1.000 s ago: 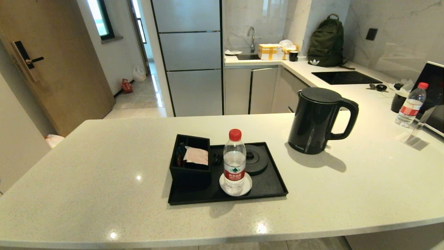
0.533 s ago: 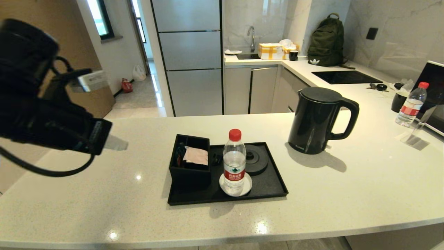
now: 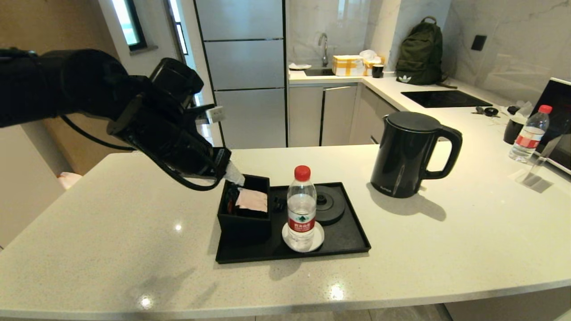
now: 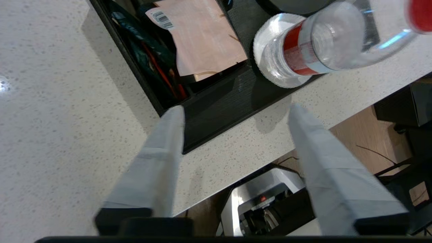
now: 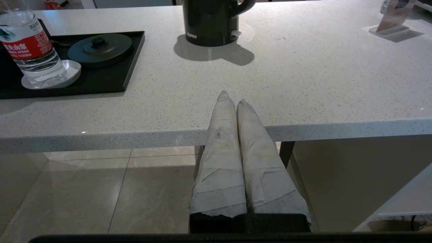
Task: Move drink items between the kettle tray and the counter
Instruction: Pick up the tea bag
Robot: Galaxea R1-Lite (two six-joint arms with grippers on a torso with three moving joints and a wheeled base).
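One left tool spread wide above boxed sachet, right tool pressed closed at counter's edge

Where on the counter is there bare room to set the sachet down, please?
Bare counter lies left of the kettle tray, and between tray and kettle. The tray is crowded: divided box holding the sachet, bottle, kettle base. The open left tool hovers there.
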